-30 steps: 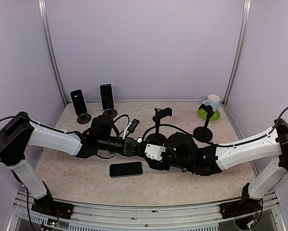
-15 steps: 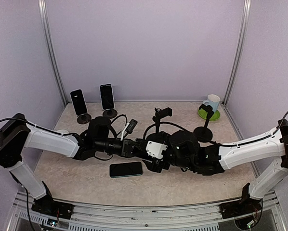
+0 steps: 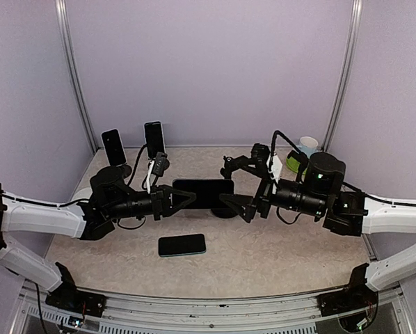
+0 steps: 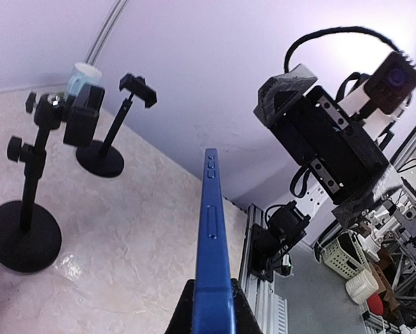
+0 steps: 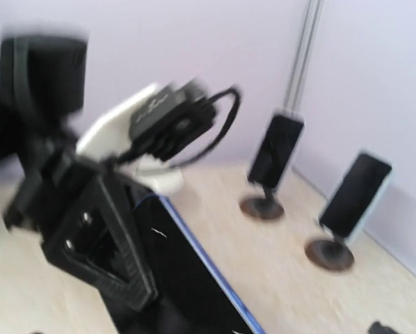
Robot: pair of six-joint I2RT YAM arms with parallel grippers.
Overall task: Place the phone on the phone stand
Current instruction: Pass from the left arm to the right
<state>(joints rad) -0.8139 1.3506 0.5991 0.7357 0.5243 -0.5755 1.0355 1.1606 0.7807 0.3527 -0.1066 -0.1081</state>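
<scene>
Text, labels, brands, numbers: I can read none from any camera. The held phone [image 3: 202,193] faces me dark; the right wrist view is blurred.

the held phone [image 3: 202,193] has a glossy black face like glass, and its edge [image 4: 211,229] is smooth blue with a soft metal shine. the lying phone [image 3: 182,245] is glossy too. the desk [image 3: 284,257] shows a smooth beige stone pattern with a light sheen. the phone stand [image 4: 24,240] is matt black. the arm covers [image 3: 44,216] are smooth white plastic.
</scene>
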